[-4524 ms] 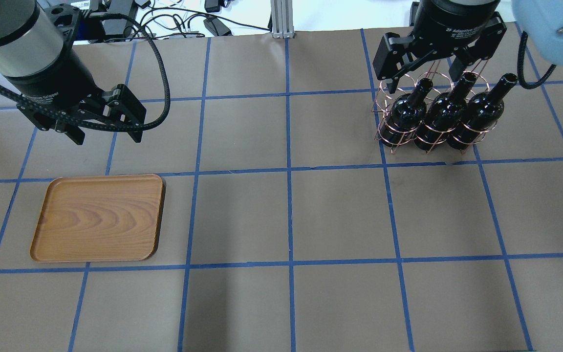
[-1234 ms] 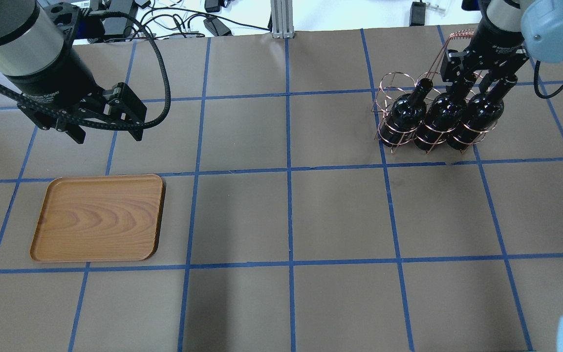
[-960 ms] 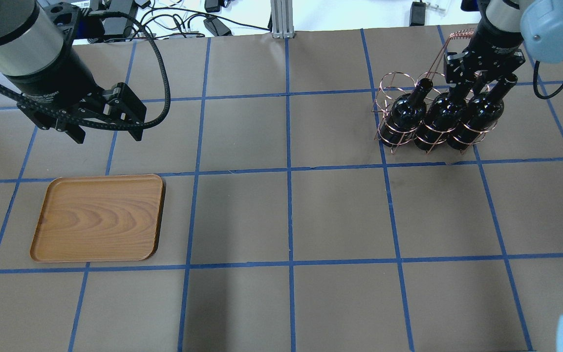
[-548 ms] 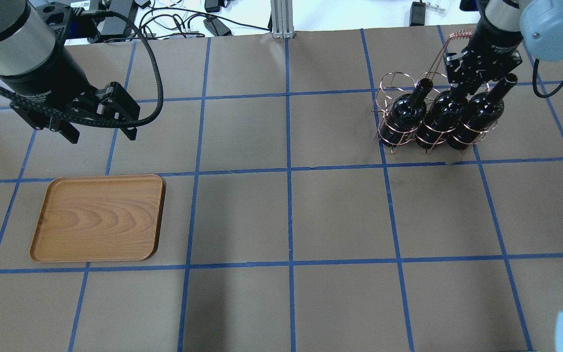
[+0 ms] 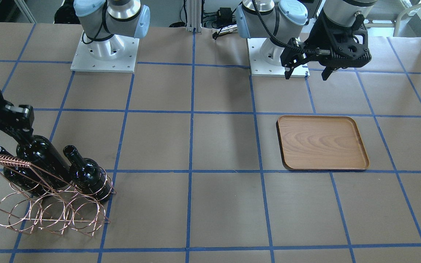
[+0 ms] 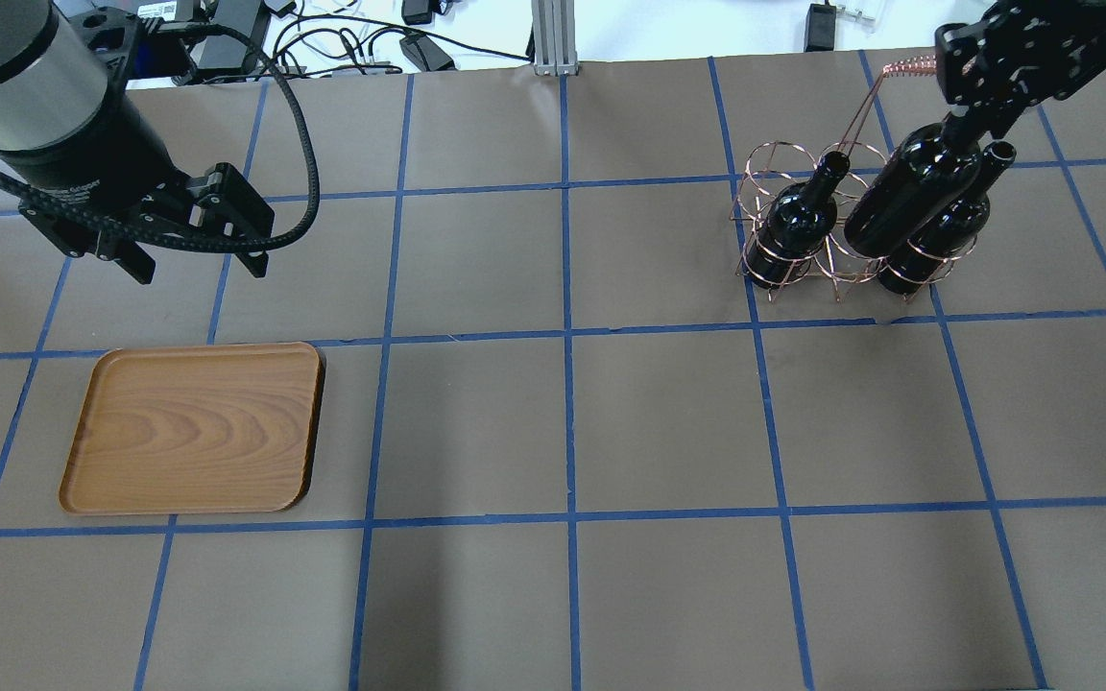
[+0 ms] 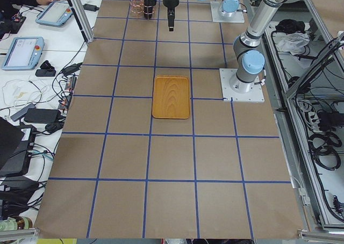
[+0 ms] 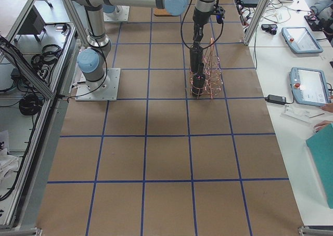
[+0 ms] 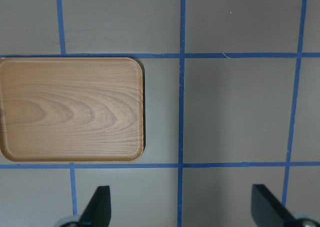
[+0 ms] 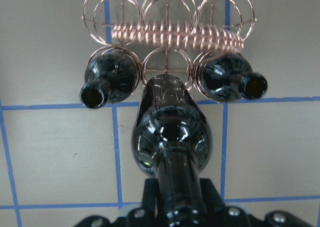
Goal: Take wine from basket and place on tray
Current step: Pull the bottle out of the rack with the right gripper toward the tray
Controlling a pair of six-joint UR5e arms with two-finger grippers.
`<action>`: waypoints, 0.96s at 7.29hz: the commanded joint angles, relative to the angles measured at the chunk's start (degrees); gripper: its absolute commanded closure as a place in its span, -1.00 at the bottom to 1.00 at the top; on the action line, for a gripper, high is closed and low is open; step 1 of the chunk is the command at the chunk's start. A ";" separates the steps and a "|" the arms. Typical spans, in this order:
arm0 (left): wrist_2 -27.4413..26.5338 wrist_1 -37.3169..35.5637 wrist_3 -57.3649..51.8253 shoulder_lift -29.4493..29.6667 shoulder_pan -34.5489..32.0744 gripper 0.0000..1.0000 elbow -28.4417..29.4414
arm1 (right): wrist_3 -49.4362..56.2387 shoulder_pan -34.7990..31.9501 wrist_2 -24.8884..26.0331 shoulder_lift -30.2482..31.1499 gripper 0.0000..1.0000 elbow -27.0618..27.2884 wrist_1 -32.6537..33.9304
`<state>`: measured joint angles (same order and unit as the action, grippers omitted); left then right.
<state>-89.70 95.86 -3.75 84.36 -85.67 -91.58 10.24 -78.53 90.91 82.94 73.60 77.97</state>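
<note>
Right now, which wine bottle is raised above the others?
The middle bottle, its neck in the right gripper; the two outer bottles sit lower in the wire rack.

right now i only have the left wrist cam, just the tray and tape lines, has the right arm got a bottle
Observer: Yes. The right gripper is shut on the neck of the middle wine bottle, holding it raised above its ring in the basket.
Operator: what about the others
Observer: Two other bottles stand in the rings on either side of the empty middle one.
Operator: where is the basket from my tray
Observer: Across the table on the robot's right, and farther out from the robot than the tray.
</note>
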 commanded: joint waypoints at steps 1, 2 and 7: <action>-0.04 0.12 -0.03 0.01 0.06 -1.00 0.00 | -5.80 -2.92 -0.03 7.13 1.00 -0.65 -7.56; 0.05 -0.06 -0.03 0.01 -0.02 -1.00 0.00 | -12.63 -7.91 0.23 8.02 1.00 -0.13 -8.70; -0.12 0.20 -0.55 0.01 0.24 -1.00 0.08 | -44.55 -32.35 -2.58 4.27 1.00 7.33 4.34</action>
<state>-89.76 95.88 -3.90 84.38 -85.51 -91.53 -27.11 -104.81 88.20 89.16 78.34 76.27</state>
